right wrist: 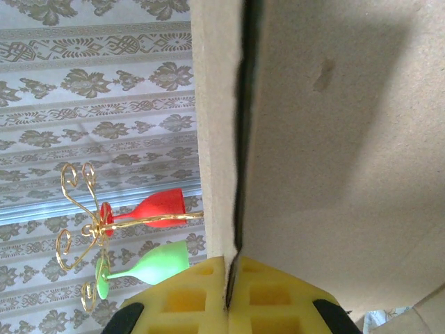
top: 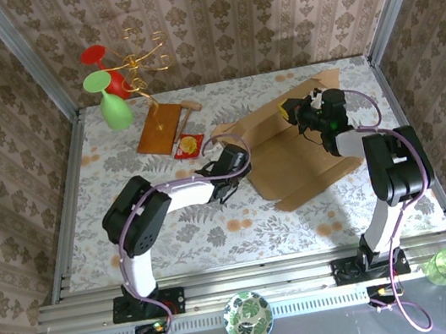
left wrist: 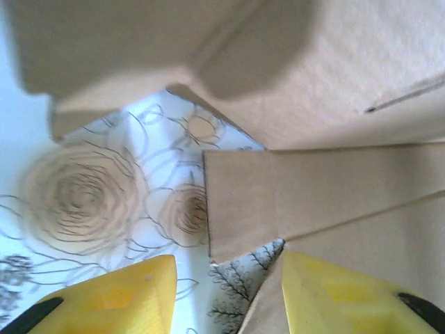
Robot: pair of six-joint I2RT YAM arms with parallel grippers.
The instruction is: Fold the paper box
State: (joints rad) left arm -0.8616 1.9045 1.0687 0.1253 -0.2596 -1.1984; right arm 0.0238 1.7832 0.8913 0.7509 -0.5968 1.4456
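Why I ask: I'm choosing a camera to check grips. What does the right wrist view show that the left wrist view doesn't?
Right wrist view: the right claw shut on a paper box edge, with a red glass, green glass and gold wire stand against the wall behind. Left wrist view: the left claw, open, over the floral tablecloth beside a flap corner. Shared: the box's plain light-brown cardboard.
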